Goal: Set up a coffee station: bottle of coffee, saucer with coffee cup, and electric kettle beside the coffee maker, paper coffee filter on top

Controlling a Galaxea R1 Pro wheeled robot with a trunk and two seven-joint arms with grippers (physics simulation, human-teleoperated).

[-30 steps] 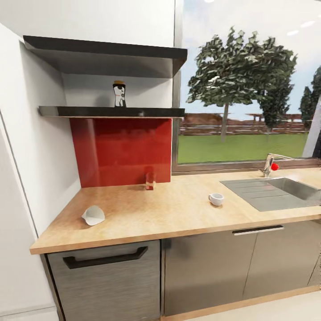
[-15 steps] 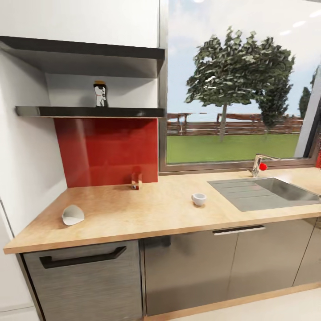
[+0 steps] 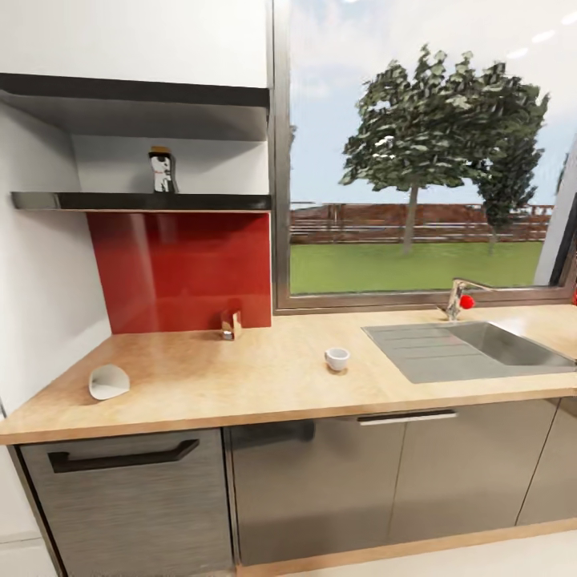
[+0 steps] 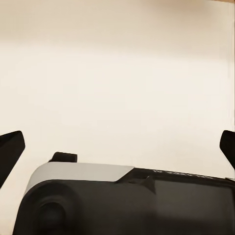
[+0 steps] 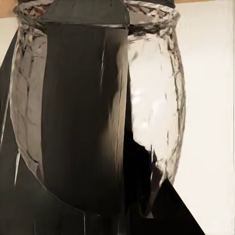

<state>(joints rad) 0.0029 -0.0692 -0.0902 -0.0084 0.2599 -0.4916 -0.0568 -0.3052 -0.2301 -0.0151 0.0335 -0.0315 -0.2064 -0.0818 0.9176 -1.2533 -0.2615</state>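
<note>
Left wrist view: left pincer [image 4: 120, 147] released, both dark fingertips at the frame edges, wide apart, nothing between them, pale blank surface beyond.

Right wrist view: electric kettle [image 5: 152, 98] sits very close to the lens, with its glossy translucent body and silvery rim across the frame. The right pincer's jaws are not distinguishable against the dark shapes beside it, so I cannot tell clenched from released. Judgement: the kettle is likely being carried.

Head view: the table [image 3: 240, 377] lies ahead.
- Paper coffee filter [image 3: 108, 381] is on its side near the table's left end.
- Coffee cup [image 3: 337, 358] stands upright mid-table, well apart from the filter, with the sink [image 3: 473, 349] to its right.
- Bottle of coffee [image 3: 163, 170] stands upright on the kitchen shelf [image 3: 140, 200], above the red backsplash [image 3: 180, 272].

Step in hand (judgement): approach the table with the kettle.

Notes for doing it well:
- Keep the kettle upright and the base motion smooth.
- Square up to the bare stretch between filter and cup.
- Lower until the base rests flat before letting go.
- Avoid sweeping the cup.
- Keep the left pincer free for the shelf bottle.
</note>
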